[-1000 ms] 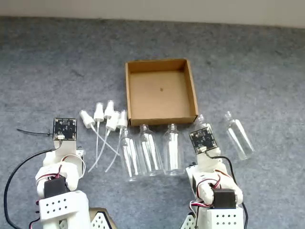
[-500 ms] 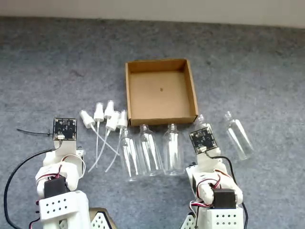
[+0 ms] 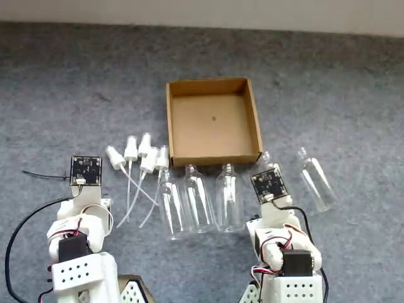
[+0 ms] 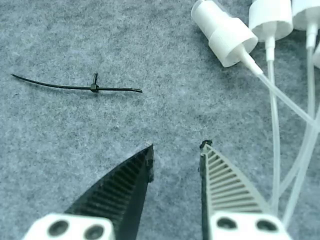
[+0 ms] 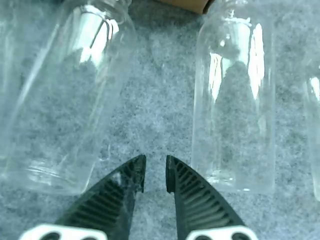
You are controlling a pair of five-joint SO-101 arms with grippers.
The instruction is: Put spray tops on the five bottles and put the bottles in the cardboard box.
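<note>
Grippers both unloaded. Left gripper (image 4: 177, 147) is partly open over bare mat (image 4: 100, 40) and touches nothing. Tops (image 4: 225, 35) lie ahead on its right, their tubes trailing back beside the pale finger (image 4: 227, 185). A black tie (image 4: 75, 86) lies ahead on its left, apart. Right gripper (image 5: 155, 160) is barely ajar, a narrow slit between the tips, gripping nothing. It sits at the base end of the mat strip between two lying bottles (image 5: 65, 95), near both and touching neither. High view: three bottles lie in a row, necks toward the box (image 3: 211, 126) near wall. A fourth is partly under the right arm, a fifth farther right. The box stands open-topped, walls upright.
</note>
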